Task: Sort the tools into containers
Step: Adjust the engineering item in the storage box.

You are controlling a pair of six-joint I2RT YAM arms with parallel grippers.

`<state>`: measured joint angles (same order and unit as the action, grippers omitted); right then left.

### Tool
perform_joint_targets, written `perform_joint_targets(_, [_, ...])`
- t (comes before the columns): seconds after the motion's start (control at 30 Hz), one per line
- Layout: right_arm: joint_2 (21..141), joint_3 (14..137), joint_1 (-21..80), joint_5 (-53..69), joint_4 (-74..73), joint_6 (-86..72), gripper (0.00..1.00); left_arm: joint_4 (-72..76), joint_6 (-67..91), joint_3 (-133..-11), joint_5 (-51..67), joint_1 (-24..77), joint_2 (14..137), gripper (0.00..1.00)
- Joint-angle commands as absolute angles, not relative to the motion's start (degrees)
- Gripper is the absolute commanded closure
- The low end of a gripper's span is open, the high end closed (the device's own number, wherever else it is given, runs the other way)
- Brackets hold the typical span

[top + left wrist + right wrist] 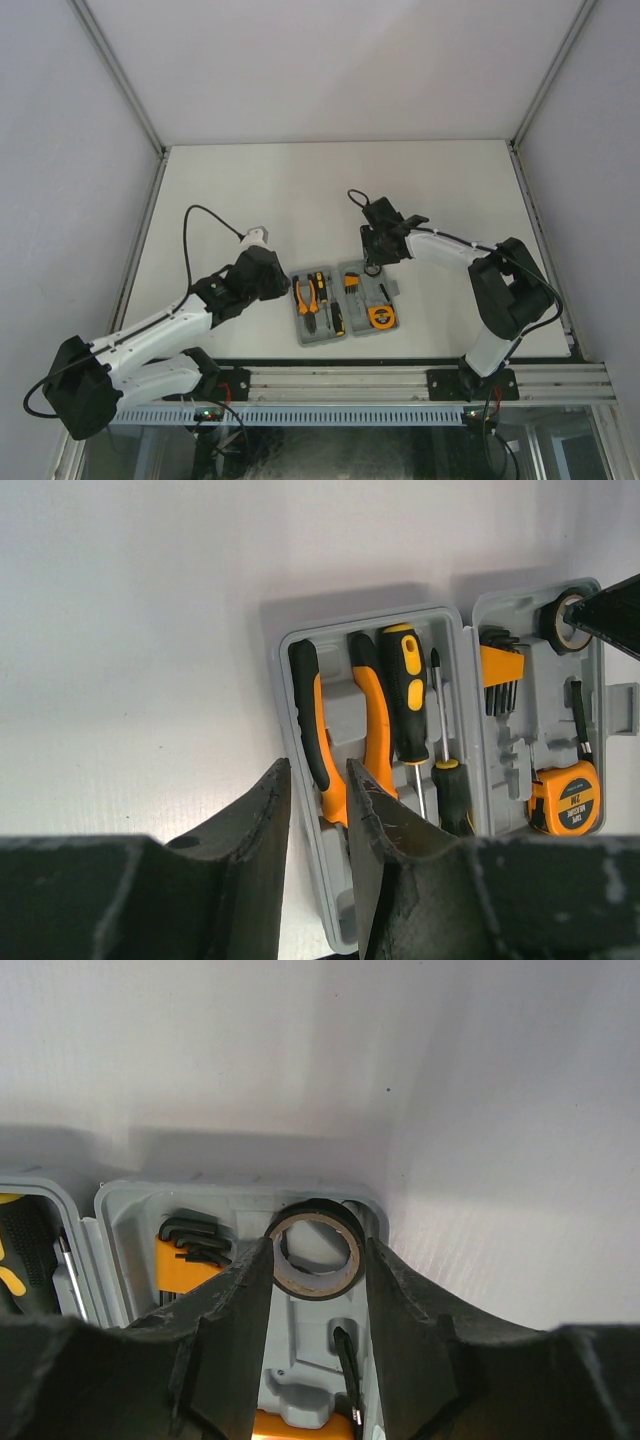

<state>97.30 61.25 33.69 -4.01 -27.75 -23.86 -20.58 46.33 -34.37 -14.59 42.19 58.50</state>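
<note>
The grey tool case (345,335) lies open near the table's front edge. Its left half holds the orange-handled pliers (320,730) and two yellow-and-black screwdrivers (405,690). Its right half holds the hex-key set (497,675) and the orange tape measure (568,798). My left gripper (318,780) hangs over the case's left rim (275,650), jaws a narrow gap apart, nothing held. My right gripper (318,1250) is shut on a black tape roll (312,1210) and holds it tilted over the far right corner of the case (110,1210). The roll also shows in the left wrist view (562,620).
A slim black tool (345,1360) lies in a slot along the case's right side. The hex keys (190,1250) sit just left of the roll. White table (300,200) stretches behind the case; walls close the sides.
</note>
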Motion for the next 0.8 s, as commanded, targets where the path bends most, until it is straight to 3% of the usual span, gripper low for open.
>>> perform_joint_targets(0.0, [97.1,63.2,34.6,-4.8,-27.6,-22.8,0.59,-18.5,45.2,-34.2,-14.2,41.7,58.5,0.68])
perform_joint_targets(0.77, [94.8,64.3,37.2,-8.5,-29.3,-22.1,0.58,-18.4,45.1,-34.5,-13.8,41.7,59.0,0.69])
